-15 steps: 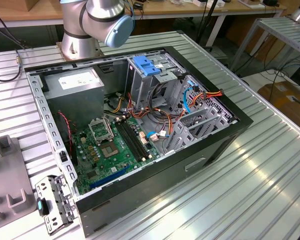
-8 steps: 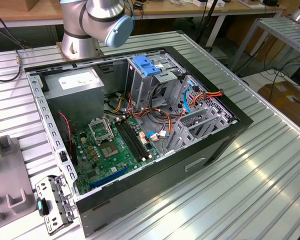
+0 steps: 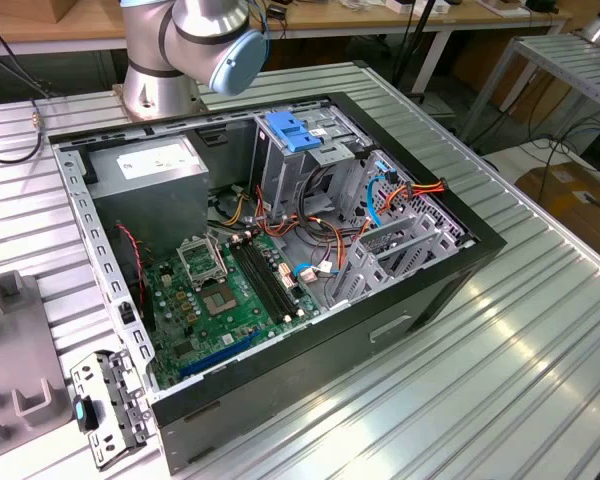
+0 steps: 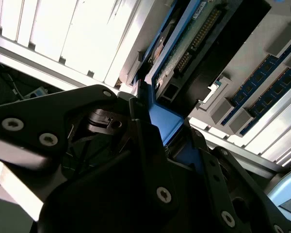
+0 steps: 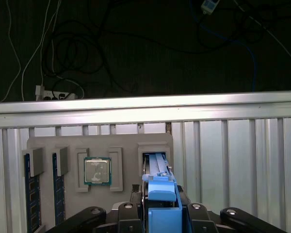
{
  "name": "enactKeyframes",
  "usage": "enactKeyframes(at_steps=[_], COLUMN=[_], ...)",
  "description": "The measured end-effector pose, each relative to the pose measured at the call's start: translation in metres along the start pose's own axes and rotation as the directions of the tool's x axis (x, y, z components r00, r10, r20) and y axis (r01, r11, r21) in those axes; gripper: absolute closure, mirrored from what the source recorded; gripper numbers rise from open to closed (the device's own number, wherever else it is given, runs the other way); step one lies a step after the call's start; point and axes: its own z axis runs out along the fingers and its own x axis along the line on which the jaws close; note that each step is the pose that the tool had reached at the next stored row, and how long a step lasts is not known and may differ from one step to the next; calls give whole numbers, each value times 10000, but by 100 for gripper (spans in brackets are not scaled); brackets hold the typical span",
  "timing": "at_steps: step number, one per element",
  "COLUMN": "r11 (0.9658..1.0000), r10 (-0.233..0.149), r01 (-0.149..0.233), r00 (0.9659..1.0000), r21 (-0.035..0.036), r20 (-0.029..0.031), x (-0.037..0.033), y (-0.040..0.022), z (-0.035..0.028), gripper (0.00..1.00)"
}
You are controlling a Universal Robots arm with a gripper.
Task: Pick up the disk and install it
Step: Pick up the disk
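- Gripper (image 4: 162,124) linkage is closest to the lens in both wrist views: black metal links with round pivot bolts.
- Fingers (image 4: 141,133) are nearly closed, clamped against both sides of the disk's (image 5: 161,187) blue carrier end. Nothing else is in the grip.
- Disk stands on edge over the slot (image 5: 155,160) at one end of the grey tray (image 5: 126,143). Rails reach into the slot; can't tell if they're clear of it.
- Second wrist view shows the disk's green circuit board, pin connector and glossy blue plastic rails.
- Tray is matte grey and moulded. A CPU (image 5: 97,171) sits in the pocket next to the slot, and two blue memory sticks (image 5: 29,194) stand in the rows past that.
- Table (image 5: 233,160) is ribbed aluminium, with bare slats beside the tray on the slot side. Its bright edge runs just beyond the tray, with dark floor and loose cables (image 5: 63,53) past it.
- Exterior view: black PC case (image 3: 330,330) lies open side up, drive cage topped by a pale-blue plate (image 3: 292,132). There are bare slats toward the exterior view's right. Arm (image 3: 215,35) base stands behind the case.
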Motion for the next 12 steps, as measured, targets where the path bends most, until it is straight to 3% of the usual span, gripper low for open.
enactKeyframes(at_steps=[12], r11=[10000], r10=[1], r01=[-1], r00=[10000], r21=[0], r20=[0], x=[0], y=[0], z=[3], gripper=[63])
